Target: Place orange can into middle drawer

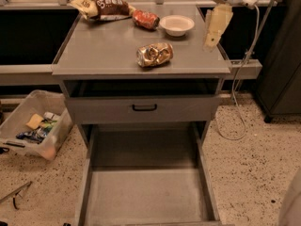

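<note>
The orange can (154, 54) lies on its side, dented, near the middle of the grey cabinet top (103, 51). My gripper (216, 28) hangs over the top's right edge, to the right of the can and a little beyond it, holding nothing that I can see. The middle drawer (146, 192) is pulled out wide below, with a bare grey floor and low side walls. Above it is a grey drawer front with a small black handle (144, 108), slightly pulled out.
On the back of the top are a red can (146, 19), a white bowl (177, 25) and a brown snack bag (101, 6). A plastic bin (33, 126) with items stands on the floor at left. A cable (237, 107) hangs at right beside a dark cabinet (282, 69).
</note>
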{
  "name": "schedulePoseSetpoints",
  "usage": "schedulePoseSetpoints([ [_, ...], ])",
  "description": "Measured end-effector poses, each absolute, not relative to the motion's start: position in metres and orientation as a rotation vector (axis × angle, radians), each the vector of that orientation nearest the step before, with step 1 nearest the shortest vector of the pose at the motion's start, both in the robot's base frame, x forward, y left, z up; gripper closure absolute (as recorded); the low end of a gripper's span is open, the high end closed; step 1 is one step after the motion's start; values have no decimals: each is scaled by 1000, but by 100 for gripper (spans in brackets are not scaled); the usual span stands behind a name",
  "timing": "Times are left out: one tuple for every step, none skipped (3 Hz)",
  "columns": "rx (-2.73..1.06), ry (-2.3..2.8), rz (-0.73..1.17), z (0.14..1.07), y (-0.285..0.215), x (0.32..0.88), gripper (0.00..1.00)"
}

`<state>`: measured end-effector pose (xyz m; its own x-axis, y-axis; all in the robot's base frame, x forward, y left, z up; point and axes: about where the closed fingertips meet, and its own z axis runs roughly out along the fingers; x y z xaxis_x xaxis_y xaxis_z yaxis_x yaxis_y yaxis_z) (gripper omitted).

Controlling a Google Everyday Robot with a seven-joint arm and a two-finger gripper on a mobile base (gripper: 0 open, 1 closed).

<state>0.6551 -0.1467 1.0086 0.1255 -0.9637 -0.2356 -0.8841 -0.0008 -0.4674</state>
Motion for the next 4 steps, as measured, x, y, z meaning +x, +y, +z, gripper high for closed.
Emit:
schedulePoseSetpoints([
  [-1950, 1738, -189, 995, -130, 671, 0],
  [-2007, 1688, -148, 973, -103, 688, 0],
  [-2048, 1647, -84, 945, -77, 699, 0],
  [-2077, 1618, -31, 919, -56, 704, 0],
])
